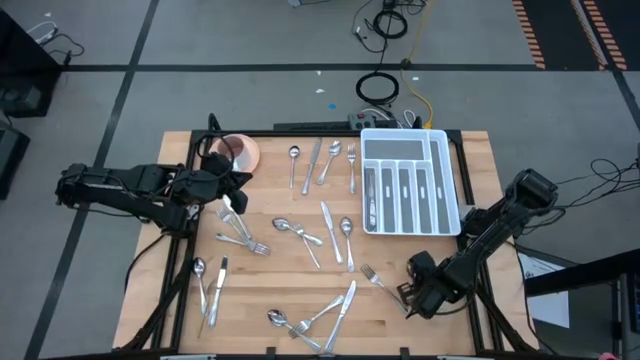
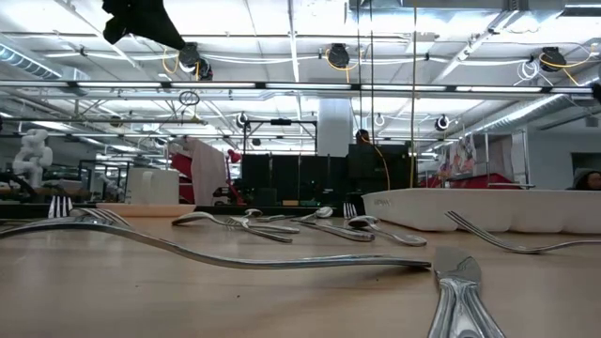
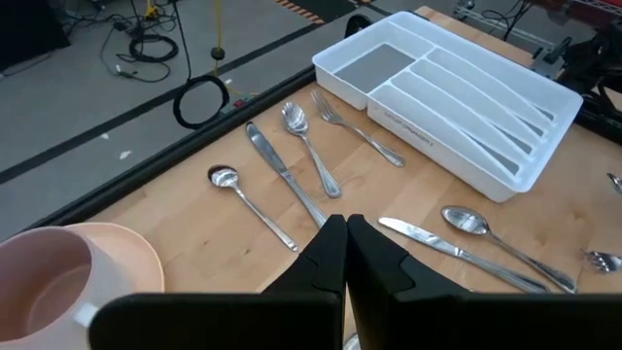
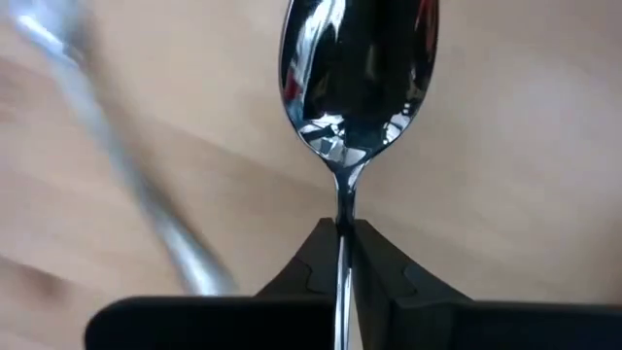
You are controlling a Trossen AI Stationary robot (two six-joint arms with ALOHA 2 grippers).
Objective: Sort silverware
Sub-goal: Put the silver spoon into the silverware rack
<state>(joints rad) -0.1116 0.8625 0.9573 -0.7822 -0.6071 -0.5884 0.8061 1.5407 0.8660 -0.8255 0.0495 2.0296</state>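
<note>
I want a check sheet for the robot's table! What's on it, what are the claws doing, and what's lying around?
Surface: wooden table, bare between items.
Job's things: silverware scattered across the table; white tray at the back right, its slots mostly empty.
Clutter: pink saucer with cup at the back left.
Grippers: right gripper shut on a spoon, near the front right edge; left gripper shut, empty, by the saucer.
Cables: coiled cable and yellow cord on the floor behind the table.
Surroundings: workshop room with ceiling lights; nobody clearly seen.

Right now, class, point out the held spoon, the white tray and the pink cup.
spoon (image 4: pixel 358 73), right wrist view, on its bowl.
white tray (image 1: pixel 452 180), high view, on its rim.
pink cup (image 3: pixel 39 282), left wrist view, on its inside.
</note>
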